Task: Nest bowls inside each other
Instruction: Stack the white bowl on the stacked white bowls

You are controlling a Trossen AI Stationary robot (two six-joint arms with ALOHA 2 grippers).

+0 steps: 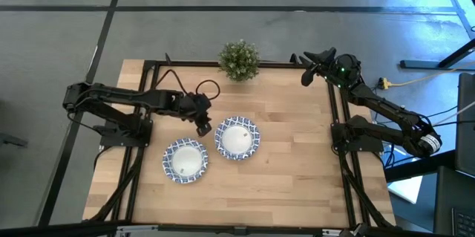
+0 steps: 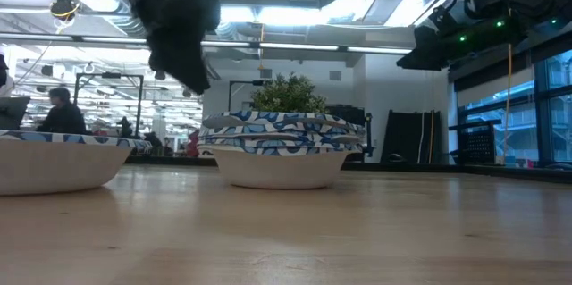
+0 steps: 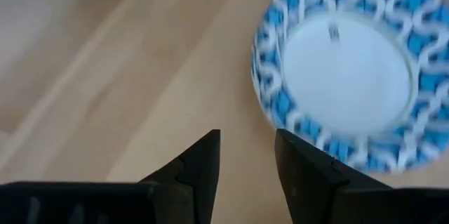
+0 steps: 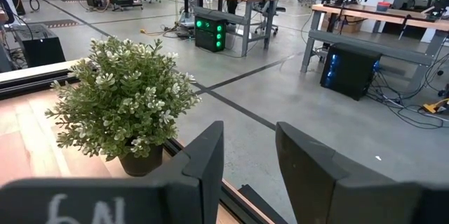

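Note:
Two blue-and-white patterned bowl groups sit on the table. In the low view, the stack (image 1: 237,137) (image 2: 281,146) shows several rim bands nested in one another and rests on its base. A bowl (image 1: 185,160) (image 2: 54,155) stands to its left and nearer. My left gripper (image 1: 203,127) (image 2: 189,71) (image 3: 247,136) hovers open above the bare wood just left of the stack (image 3: 344,76) and holds nothing. My right gripper (image 1: 306,73) (image 4: 249,129) waits open, raised over the table's far right corner.
A small green potted plant (image 1: 239,60) (image 4: 126,104) stands at the middle of the far edge, behind the stack. Bare wood (image 1: 297,170) stretches over the right half and the near side. A black frame rail (image 1: 338,155) runs along the table's right edge.

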